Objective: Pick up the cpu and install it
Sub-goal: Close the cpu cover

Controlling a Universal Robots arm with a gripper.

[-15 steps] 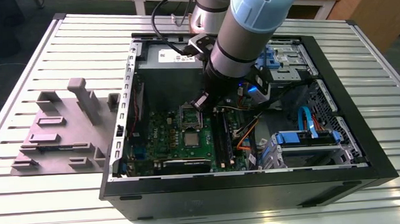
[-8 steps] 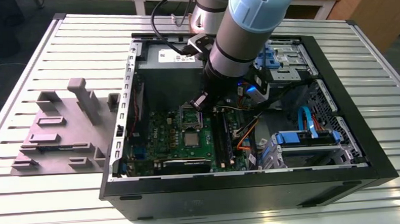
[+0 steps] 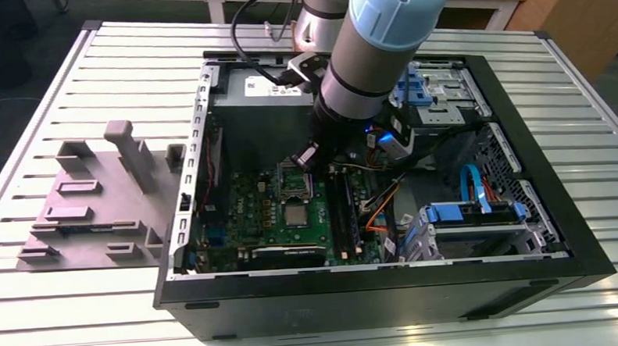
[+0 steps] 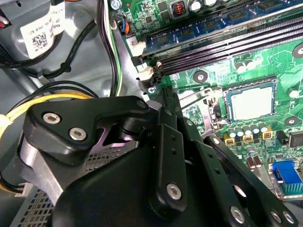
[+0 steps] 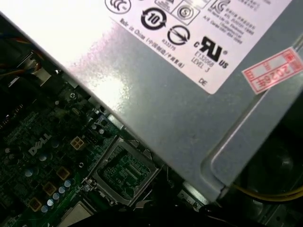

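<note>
The cpu [image 3: 293, 213] is a small silvery square lying flat in its socket on the green motherboard [image 3: 251, 222] inside the open computer case; in the second wrist view the cpu [image 4: 251, 101] sits framed by the black socket. The shiny socket frame [image 3: 294, 181] is flipped open beside it and appears as a hollow metal rectangle [image 5: 124, 172] in the first wrist view. My gripper [image 3: 308, 159] hangs just above the far end of that frame. Its black links converge in the second wrist view, so the gripper [image 4: 163, 101] looks shut with nothing in it.
A grey power supply [image 5: 189, 94] stands close behind the socket. Long black memory slots [image 4: 227, 42] run beside the cpu. Blue drive cages [image 3: 467, 213], cables and the case walls [image 3: 376, 283] hem the arm in. A grey fixture block [image 3: 101, 201] lies on the table at the exterior view's left.
</note>
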